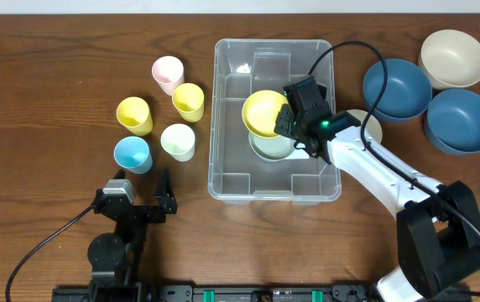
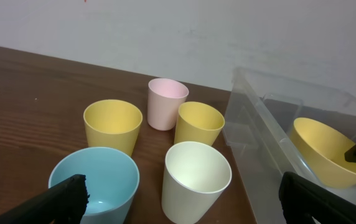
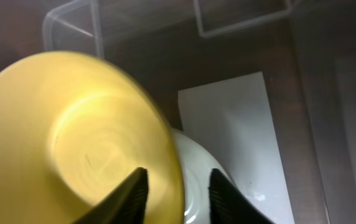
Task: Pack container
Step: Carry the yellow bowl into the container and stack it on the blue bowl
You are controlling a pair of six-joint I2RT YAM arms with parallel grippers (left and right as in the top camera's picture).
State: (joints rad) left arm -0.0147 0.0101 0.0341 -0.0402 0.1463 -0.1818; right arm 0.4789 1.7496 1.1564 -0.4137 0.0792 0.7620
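The large clear plastic rectangular container (image 1: 216, 117) sits mid-frame. Inside, a yellow plastic bowl (image 1: 263, 113) tilts over a pale bowl (image 1: 269, 149), probably to nest. The right gripper (image 1: 284, 126) straddles its rim, grip unclear, and the left gripper (image 1: 142, 191) gapes wide.

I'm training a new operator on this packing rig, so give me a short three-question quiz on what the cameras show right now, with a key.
1. Count: how many cups stand on the table to the left of the container?
2. True or false: the left gripper is open and holds nothing.
3. Pick one: what colour is the bowl whose rim sits between the fingers of the right gripper, inside the container? A. red B. yellow C. black

Key: 1. five; 2. true; 3. B
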